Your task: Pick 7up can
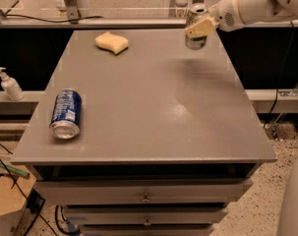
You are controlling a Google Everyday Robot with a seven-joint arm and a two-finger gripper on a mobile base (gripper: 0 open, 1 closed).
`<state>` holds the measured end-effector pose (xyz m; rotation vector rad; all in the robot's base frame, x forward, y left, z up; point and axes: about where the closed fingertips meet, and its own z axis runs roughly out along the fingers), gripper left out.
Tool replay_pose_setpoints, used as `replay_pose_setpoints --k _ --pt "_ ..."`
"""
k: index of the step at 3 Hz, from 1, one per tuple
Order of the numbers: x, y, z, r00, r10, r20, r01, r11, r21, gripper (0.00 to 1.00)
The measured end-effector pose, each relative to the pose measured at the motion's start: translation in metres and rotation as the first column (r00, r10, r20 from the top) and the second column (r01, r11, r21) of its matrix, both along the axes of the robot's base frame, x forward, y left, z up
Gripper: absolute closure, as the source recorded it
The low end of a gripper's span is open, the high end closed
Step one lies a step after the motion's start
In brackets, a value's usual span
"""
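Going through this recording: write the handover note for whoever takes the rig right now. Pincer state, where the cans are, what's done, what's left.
Pincer: shut on the 7up can, over the table's far right corner.
7up can: upright and apparently lifted just off the table, with a soft shadow beneath it.
Blue can: on its side near the front left edge. Yellow sponge: at the far edge.
Done: grasp, and seemingly the lift.
Left: raise it clear and keep the grip firm.

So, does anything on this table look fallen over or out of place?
The dark blue can lies on its side near the left edge of the table. The 7up can is held in the gripper at the far right corner. No spill shows.
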<state>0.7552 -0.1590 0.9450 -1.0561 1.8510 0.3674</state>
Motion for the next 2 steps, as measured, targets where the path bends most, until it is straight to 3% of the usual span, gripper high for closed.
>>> replay_pose_setpoints --k 1,2 --pt "-0.0262 0.0064 0.0714 0.9865 0.069 0.149 -0.065 0.997 -0.029 1.00" --pt "-0.0247 0.0094 0.0687 0.9857 0.076 0.150 -0.072 0.997 -0.036 1.00"
